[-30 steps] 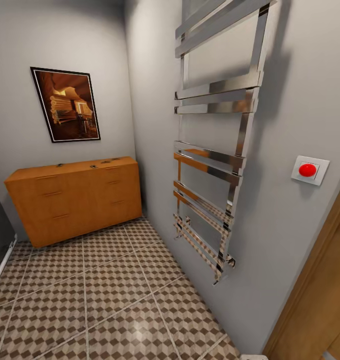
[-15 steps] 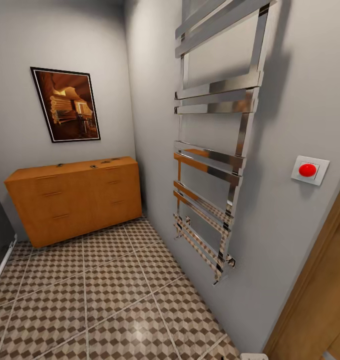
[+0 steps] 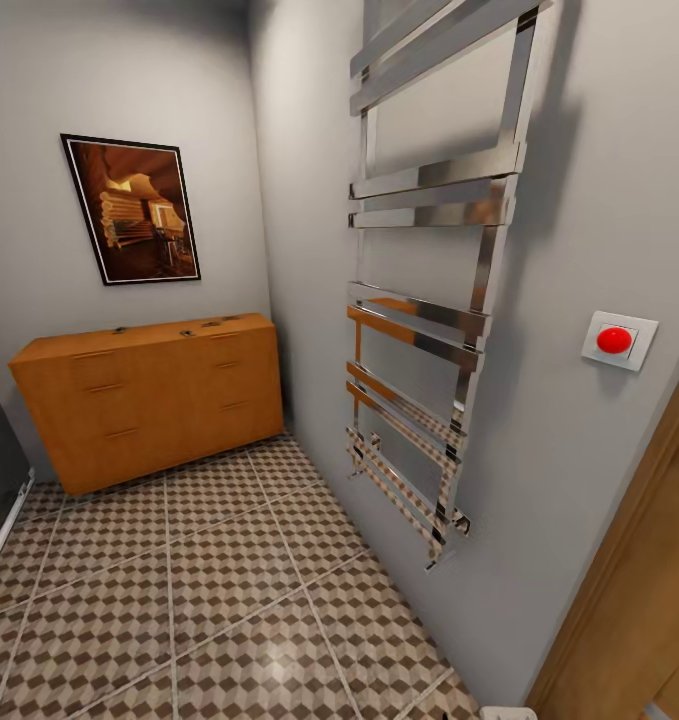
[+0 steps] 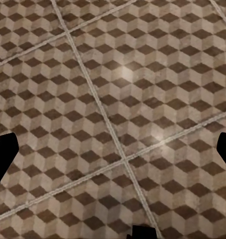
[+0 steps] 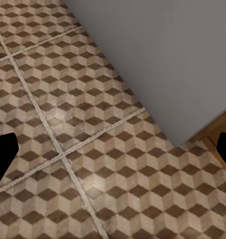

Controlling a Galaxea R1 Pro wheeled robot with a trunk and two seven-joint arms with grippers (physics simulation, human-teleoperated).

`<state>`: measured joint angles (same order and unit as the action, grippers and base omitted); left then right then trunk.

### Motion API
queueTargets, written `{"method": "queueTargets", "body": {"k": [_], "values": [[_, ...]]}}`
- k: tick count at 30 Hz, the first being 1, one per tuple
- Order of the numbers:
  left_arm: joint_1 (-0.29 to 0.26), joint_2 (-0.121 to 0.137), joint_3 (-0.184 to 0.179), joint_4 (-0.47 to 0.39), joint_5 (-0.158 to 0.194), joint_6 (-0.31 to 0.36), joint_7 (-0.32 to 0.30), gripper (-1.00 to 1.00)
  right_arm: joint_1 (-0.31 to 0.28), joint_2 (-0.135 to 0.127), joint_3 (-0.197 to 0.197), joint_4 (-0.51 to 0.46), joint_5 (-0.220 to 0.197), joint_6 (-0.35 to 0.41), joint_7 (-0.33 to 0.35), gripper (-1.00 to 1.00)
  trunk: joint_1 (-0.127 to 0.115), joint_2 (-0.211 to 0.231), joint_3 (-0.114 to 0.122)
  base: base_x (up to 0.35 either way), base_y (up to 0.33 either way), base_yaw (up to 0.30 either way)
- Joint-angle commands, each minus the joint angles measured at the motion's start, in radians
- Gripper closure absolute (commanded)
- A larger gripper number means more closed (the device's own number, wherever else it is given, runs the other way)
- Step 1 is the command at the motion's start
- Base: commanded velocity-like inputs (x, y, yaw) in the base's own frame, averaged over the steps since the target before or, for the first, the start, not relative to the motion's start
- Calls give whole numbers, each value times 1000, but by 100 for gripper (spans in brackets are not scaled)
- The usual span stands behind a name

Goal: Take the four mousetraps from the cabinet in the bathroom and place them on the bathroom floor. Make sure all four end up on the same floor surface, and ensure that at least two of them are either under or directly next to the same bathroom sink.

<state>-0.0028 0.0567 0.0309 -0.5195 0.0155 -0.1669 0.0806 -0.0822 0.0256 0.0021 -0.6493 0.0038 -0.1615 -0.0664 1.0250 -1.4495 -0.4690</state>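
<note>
In the left wrist view the left pincer [image 4: 113, 149] points down, its two dark fingertips [image 4: 4, 159] showing at opposite edges of the frame, set wide apart with nothing between them. In the right wrist view the right pincer [image 5: 113, 154] is posed alike: dark fingertips [image 5: 3, 154] at either edge, spread wide and holding nothing. Both pincers hang free, touching no surface

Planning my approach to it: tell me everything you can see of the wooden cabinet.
The cabinet is a low, wide orange-brown wooden chest standing on the patterned floor against the far wall, in the corner, below a framed picture. Its front shows drawers with slim bar handles, all shut. A few small dark things lie on its top, too small to identify.
</note>
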Motion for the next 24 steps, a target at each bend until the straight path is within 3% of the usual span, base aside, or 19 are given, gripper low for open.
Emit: {"method": "queueTargets", "body": {"k": [1,10,24], "values": [[0,0,-1,1,2,-8,2,-100,-1,0,0,1,0,-3,-4,-100,0,-1,-1,0,0,0],[0,0,-2,7,1,-33,3,-100,0,0,-1,0,0,-3,-5,-100,0,-1,-1,0,0,30],[0,-4,-2,22,1,-35,5,-100,0,0,-1,0,1,-3,-6,-100,0,-1,-3,0,0,228]]}}
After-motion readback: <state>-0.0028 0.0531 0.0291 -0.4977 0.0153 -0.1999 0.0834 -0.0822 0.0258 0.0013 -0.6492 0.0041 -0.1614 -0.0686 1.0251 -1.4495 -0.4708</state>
